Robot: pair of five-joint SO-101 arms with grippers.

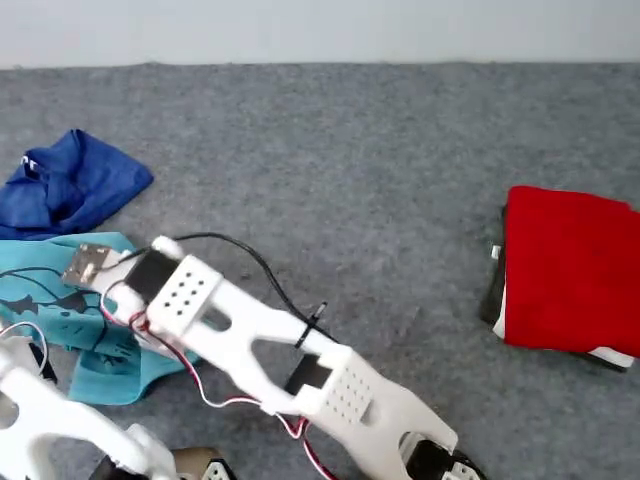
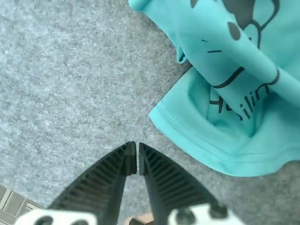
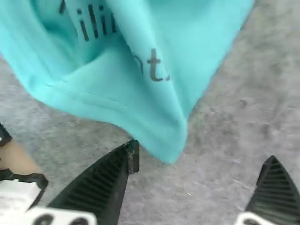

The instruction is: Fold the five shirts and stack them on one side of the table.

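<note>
There, the right end effector gapes over the teal shirt at nine o'clock on the surface, its arm hiding part of the cloth, left end effector pinched closed and empty beside the hem, and the layers under the red shirt at three o'clock too buried to count.

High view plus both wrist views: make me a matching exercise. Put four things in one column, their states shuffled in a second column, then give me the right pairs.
Things
1. blue shirt
2. red shirt
3. left gripper
4. right gripper

States
A. open, at the edge of the teal shirt
B. folded neatly
C. shut, above the bare table
D. crumpled, not folded

Pairs: 1-D, 2-B, 3-C, 4-A
</note>
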